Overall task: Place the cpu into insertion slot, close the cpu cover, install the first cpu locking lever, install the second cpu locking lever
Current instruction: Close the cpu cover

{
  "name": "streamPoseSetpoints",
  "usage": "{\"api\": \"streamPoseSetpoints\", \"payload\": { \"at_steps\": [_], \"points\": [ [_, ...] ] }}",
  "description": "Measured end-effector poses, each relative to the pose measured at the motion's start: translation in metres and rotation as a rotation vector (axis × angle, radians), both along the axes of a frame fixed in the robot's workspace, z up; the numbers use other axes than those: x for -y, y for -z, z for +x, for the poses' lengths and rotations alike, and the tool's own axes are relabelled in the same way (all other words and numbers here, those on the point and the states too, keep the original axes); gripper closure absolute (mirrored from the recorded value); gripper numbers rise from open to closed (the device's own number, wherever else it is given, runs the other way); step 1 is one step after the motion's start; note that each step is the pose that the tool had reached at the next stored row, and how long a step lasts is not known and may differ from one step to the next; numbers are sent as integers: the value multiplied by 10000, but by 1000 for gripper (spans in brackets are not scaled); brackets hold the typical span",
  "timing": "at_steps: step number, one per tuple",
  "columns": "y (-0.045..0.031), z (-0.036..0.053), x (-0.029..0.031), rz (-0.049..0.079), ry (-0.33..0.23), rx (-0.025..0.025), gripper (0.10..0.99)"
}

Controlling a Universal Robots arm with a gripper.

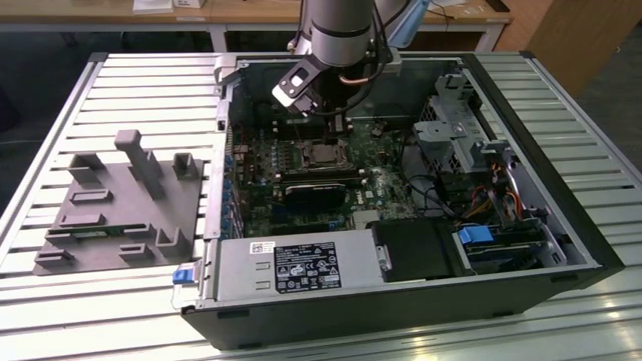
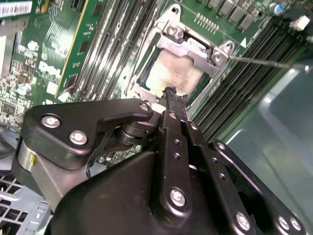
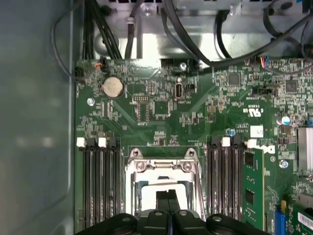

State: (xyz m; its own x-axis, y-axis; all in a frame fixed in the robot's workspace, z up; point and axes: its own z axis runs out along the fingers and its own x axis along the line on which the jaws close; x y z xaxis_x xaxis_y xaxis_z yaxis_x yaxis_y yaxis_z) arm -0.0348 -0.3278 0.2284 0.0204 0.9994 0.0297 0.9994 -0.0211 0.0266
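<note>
Setting: an open computer case (image 1: 401,301) lies on a slatted table (image 1: 131,83), and the arm (image 1: 336,30) reaches down into it over the green circuit board (image 3: 161,112).

Gripper: in both wrist views the gripper (image 2: 171,94) (image 3: 168,198) has its two fingers pressed flat together with only a thin seam between them. Nothing is held.

Cpu: the cpu (image 2: 171,73) sits in the insertion slot (image 1: 323,154), its pale metal top showing through the window in the cover (image 2: 193,46).

Cover: it looks folded down over the chip, its frame lying flat around the window. That is a judgement from the second wrist view.

Key relation: the chip lies straight ahead of the fingertips and just beyond them. The tips hang over the near edge of the window. Whether they touch the metal cannot be told.

Lever: a thin bright lever (image 2: 264,62) runs out from one corner of the cover and crosses over the memory slots (image 2: 244,83) beside it. Its long axis points away from the gripper, and it looks unlatched.

Flanks: long black memory slots run along both sides of the socket, parallel to the closed fingers in the first wrist view.

Stage: the chip seems placed and covered, and the locking appears not yet done.
</note>
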Motion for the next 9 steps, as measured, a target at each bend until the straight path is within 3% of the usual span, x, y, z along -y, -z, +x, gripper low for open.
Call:
{"api": "streamPoseSetpoints", "payload": {
  "at_steps": [9],
  "points": [
    [68,-97,45,48,0,0,980]
  ]
}}
